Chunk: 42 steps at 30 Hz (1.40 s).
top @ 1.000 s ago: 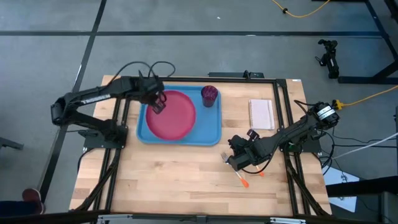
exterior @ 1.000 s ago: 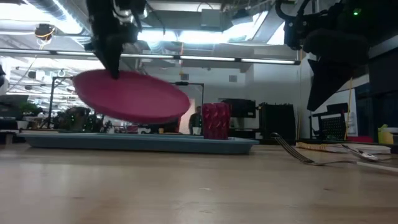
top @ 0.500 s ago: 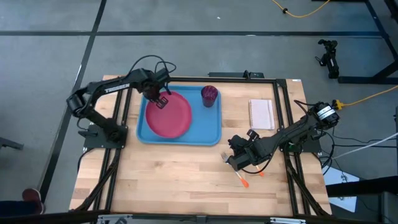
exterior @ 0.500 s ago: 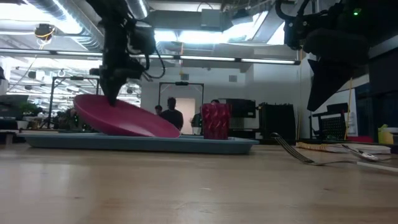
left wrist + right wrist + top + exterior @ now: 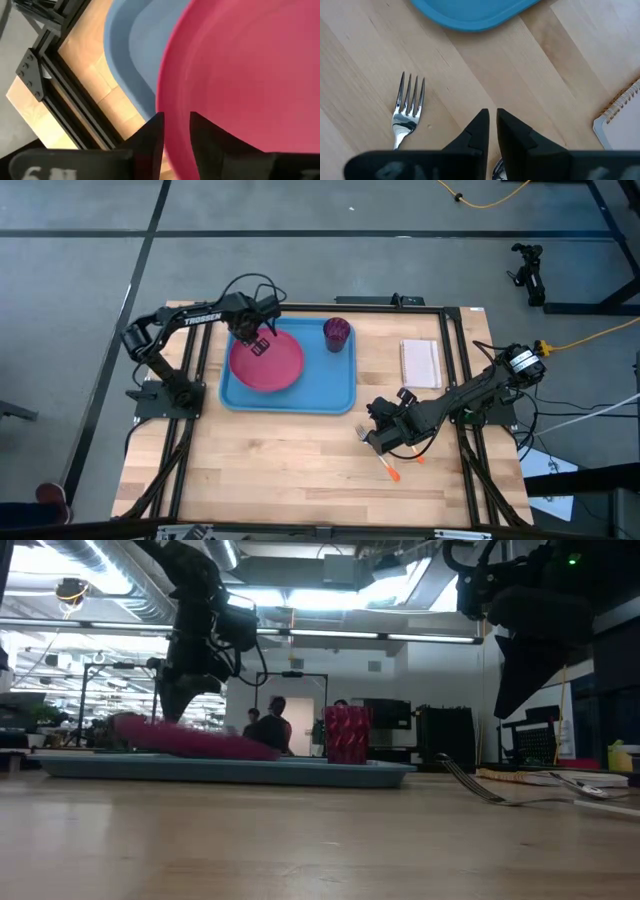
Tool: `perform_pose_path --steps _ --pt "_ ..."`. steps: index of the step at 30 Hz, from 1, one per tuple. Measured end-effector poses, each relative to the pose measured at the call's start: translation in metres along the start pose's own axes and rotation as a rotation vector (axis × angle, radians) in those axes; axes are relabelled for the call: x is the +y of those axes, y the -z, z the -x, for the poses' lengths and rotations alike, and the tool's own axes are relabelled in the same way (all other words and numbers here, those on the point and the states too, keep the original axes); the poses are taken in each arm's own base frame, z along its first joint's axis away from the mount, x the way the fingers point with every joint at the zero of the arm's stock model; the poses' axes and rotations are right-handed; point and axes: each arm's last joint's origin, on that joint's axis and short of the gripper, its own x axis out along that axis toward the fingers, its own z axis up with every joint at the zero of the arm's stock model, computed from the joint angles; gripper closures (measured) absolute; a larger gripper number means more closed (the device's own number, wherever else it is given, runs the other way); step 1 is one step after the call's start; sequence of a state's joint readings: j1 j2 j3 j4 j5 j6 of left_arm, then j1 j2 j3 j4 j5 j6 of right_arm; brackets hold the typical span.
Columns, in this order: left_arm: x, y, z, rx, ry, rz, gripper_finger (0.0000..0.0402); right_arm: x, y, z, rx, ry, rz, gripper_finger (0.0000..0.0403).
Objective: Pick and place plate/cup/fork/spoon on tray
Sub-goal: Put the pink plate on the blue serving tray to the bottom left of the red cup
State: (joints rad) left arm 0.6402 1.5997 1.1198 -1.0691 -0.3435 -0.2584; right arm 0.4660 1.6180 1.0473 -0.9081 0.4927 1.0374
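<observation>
We had the left pincer (image 5: 252, 340) opening around the rim of the plate (image 5: 268, 360), which lay nearly flat in the tray (image 5: 335, 380), toward the tray's end away from the cup (image 5: 337, 333). Plate looked light, stiff, prob. slick plastic, so the rim was the sensible hold. The cup stood in the tray's corner, apart from the plate. Fork (image 5: 407, 109) and spoon (image 5: 585, 790) lay on the worktop (image 5: 270, 470) just off the tray's near corner, thin and low, best pinched mid-shaft. Right pincer (image 5: 489, 131) hovered beside the fork, fingers narrow, holding nothing. Tray's middle was covered by the plate.
</observation>
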Motion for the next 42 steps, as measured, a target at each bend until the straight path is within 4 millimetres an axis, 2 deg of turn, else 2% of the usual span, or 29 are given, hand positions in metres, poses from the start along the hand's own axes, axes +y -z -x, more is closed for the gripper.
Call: perform_pose_path --steps 8,15,21,26,29,33,38,42 --pt "-0.007 0.002 0.003 -0.017 -0.021 -0.028 0.0312 0.000 0.000 0.000 0.000 0.000 0.000 0.0361" --pt "-0.035 0.012 0.013 0.000 0.095 -0.058 0.0311 0.000 0.001 0.000 0.016 -0.006 0.016 0.0361" --pt "-0.081 0.040 0.030 0.096 0.299 -0.172 0.0310 0.001 0.002 0.000 0.065 -0.037 0.054 0.0361" --pt "-0.116 0.083 0.049 0.266 0.406 -0.309 0.0310 0.000 0.003 0.000 0.071 -0.031 0.058 0.0361" --pt "-0.131 0.114 0.058 0.320 0.330 -0.411 0.0310 0.000 0.003 0.000 0.072 -0.032 0.057 0.0361" --pt "-0.139 0.143 0.066 0.194 0.095 -0.522 0.0310 0.000 0.002 0.000 0.071 -0.032 0.057 0.0361" --pt "-0.130 0.141 0.058 -0.026 -0.181 -0.406 0.0310 0.000 0.002 0.000 0.070 -0.033 0.055 0.0361" --pt "-0.094 0.138 0.032 0.112 -0.355 -0.365 0.0310 0.001 0.002 0.000 0.068 -0.038 0.045 0.0361"
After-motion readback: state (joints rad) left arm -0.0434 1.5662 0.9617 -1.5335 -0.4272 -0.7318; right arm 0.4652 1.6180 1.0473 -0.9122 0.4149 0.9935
